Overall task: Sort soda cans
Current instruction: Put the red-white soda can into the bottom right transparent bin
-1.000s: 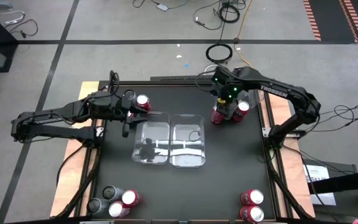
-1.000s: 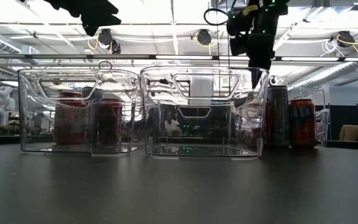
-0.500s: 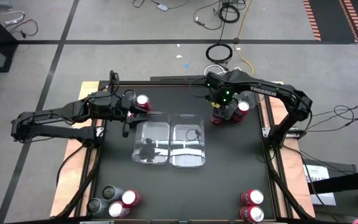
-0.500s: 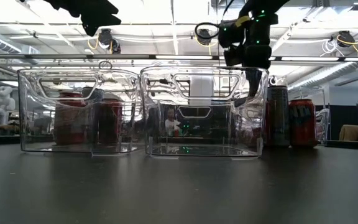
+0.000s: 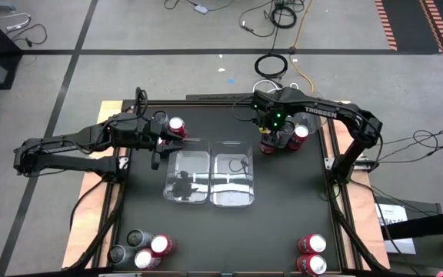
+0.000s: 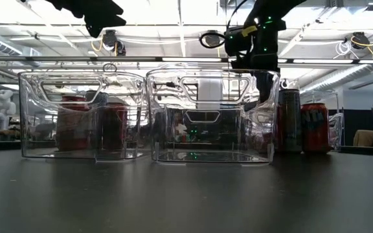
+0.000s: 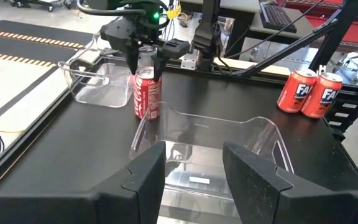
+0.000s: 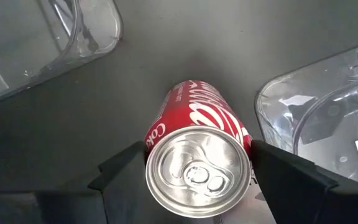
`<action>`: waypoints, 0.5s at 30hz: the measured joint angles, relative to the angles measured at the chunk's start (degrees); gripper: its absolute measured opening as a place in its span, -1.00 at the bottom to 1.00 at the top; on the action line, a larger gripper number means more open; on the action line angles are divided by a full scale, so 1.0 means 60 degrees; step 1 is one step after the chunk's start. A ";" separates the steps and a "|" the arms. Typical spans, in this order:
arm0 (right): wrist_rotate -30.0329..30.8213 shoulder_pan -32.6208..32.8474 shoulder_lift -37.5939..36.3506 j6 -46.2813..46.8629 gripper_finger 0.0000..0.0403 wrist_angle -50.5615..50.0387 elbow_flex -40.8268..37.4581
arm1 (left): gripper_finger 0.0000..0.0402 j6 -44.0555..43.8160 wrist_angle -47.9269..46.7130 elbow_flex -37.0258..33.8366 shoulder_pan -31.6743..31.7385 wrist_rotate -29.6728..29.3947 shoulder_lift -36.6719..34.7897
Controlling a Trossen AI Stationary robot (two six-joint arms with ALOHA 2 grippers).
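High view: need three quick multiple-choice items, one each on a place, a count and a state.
1. The right gripper is over:
A. a can at the table's far right
B. the left tray
C. the near left corner

2. Cans in the near right corner:
A. none
B. two
C. five

3. The can between the right gripper's fingers is:
A. lying on its side
B. crushed
C. upright on the table

Key:
1 A: the right gripper straddles the red can there.
2 B: two red cans stand together.
3 C: it stands on the table, silver top up.
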 joint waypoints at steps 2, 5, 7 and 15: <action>0.0006 0.0000 0.0000 0.0000 0.36 -0.0020 0.0000 | -0.16 0.0003 0.0000 0.0000 0.0000 0.0000 0.0000; 0.0015 0.0000 0.0001 -0.0015 0.36 -0.0045 0.0000 | -0.16 0.0001 0.0004 0.0000 0.0000 0.0000 0.0000; 0.0025 0.0000 0.0004 -0.0007 0.36 -0.0045 0.0000 | -0.16 0.0003 0.0000 0.0000 0.0000 0.0000 0.0000; 0.0033 0.0000 -0.0047 -0.0036 0.36 -0.0089 -0.0015 | -0.16 0.0003 0.0004 0.0000 0.0000 0.0000 0.0000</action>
